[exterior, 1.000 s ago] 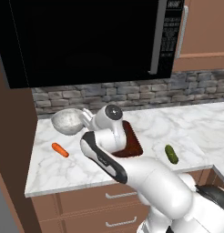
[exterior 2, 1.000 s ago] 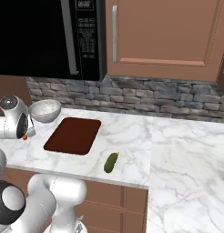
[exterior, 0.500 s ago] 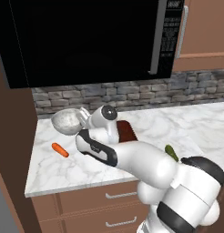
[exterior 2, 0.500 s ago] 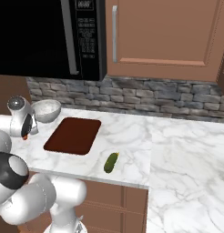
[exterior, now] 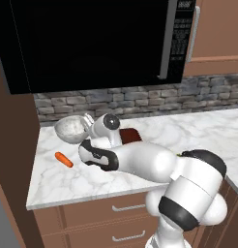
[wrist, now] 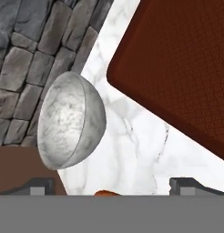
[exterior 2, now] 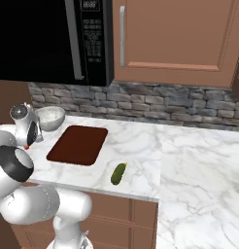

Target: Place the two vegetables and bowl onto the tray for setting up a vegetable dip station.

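The speckled white-grey bowl (exterior: 70, 128) stands by the stone wall at the counter's left end, also seen as bowl (exterior 2: 49, 118) and bowl (wrist: 70, 120). Right of it lies the dark reddish-brown tray (exterior 2: 78, 144), which is bare; its corner shows as tray (wrist: 177, 77). The orange carrot (exterior: 64, 160) lies near the front left of the counter, and a sliver of carrot (wrist: 107, 193) peeks up between my fingertips. The green cucumber (exterior 2: 118, 173) lies to the right of the tray. My gripper (wrist: 112, 185) hovers open over the marble between bowl and tray, holding nothing.
A black microwave (exterior: 92, 43) hangs low over the counter, and a wooden cabinet (exterior 2: 175, 34) sits to its right. A brown side panel (exterior: 14, 145) closes the counter's left end. My own arm (exterior: 140, 162) covers much of the tray in the left view.
My arm's links have swung round in front of the tray, and the hand has edged slightly toward the bowl. Bowl, carrot, cucumber and tray lie where they were.
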